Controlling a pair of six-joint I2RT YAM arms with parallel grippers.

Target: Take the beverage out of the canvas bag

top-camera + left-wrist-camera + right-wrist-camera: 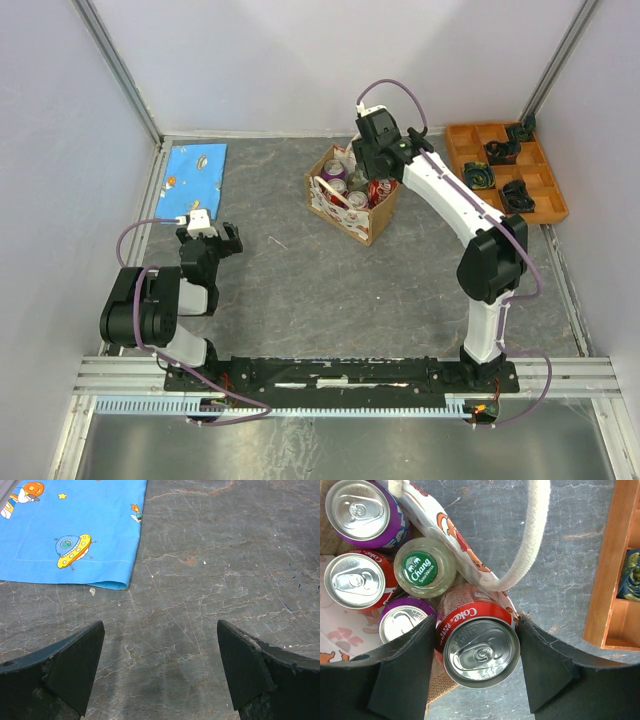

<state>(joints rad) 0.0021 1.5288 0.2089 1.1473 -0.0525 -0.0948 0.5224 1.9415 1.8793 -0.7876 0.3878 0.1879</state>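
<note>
The canvas bag (345, 205) stands at the middle back of the table, with a printed whitish panel (452, 532) and a cream looped handle (532, 535). It holds several drinks: two purple cans (357, 510), a red Coke can (357, 580) and a green-capped Chang bottle (424, 567). My right gripper (477, 652) is shut on another red Coke can (480, 645) at the bag's right corner; its top sits nearer the camera than the others. In the top view the right gripper (377, 178) hangs over the bag. My left gripper (160, 650) is open above bare table, far left of the bag (210, 238).
An orange compartment tray (505, 170) with dark items sits at the back right, its wooden wall (607, 580) close to the right of the held can. A blue printed cloth (195, 175) lies at the back left, just ahead of the left gripper (70, 530).
</note>
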